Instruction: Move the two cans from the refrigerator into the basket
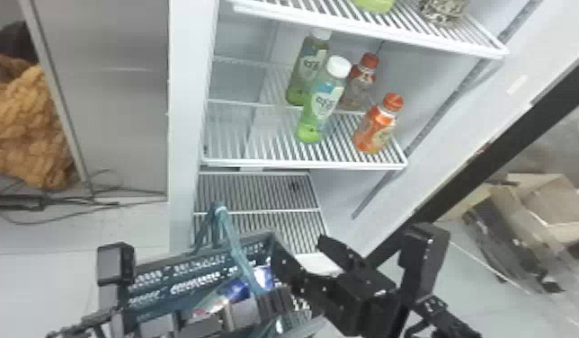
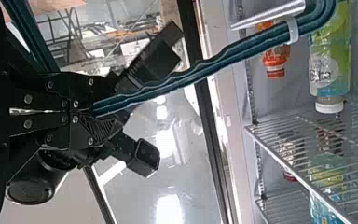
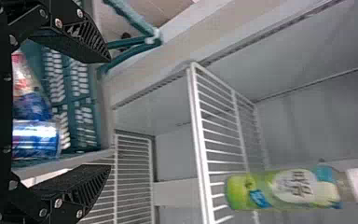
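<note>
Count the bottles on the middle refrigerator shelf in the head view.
4: a green bottle behind another; right of them, a red-capped one behind an orange-capped one.

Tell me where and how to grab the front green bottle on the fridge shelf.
I'd take the front green bottle around its body, below the white cap, coming level from the fridge's open front. It stands upright and roundish; another green bottle is behind, and the gap toward the orange bottle should admit a finger.

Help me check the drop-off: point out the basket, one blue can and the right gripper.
Basket (image 1: 178,277), head view, slotted wall.
Blue can (image 3: 35,140), right wrist view, curved side.
Right gripper (image 3: 109,114), right wrist view, midway between its open fingertips.
</note>
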Robot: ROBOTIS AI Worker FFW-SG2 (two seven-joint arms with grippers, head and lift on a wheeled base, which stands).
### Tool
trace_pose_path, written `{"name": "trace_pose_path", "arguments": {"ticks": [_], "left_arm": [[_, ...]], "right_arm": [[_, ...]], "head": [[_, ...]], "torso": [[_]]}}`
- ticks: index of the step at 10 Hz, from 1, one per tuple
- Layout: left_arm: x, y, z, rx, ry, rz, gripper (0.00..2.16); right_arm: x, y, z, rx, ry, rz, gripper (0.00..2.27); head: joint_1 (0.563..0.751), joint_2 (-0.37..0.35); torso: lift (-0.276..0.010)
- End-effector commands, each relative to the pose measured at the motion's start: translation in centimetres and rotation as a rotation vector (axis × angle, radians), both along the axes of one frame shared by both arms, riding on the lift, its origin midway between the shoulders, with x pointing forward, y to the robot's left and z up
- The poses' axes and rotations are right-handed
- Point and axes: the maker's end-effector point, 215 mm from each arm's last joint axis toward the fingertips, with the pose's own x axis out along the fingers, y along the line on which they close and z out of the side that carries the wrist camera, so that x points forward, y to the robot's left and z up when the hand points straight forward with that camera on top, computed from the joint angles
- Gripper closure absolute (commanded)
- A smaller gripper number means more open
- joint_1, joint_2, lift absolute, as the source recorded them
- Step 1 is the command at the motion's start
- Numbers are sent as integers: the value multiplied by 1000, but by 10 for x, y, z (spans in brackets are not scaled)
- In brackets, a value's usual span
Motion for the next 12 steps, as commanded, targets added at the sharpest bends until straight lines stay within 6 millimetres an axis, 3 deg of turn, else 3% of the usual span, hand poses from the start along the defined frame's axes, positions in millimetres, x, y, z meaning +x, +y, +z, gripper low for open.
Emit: {"name": "trace_pose_path", "arguments": {"ticks": [1,7,12], "left_arm": [[0,0,0,0,0,0,1190],[-1,0,0,0,3,-5,1190],[-2,-2,0,2,0,-8,1190]], "right_arm": [[11,-8,21,-1,-84,-30,217],[38,-50,110,25,-432,-192,219],[38,-57,144,38,-593,-233,220]], "head": [[695,-350],[695,-350],[695,-350]], "torso": [[-276],[-276],[-276]]}}
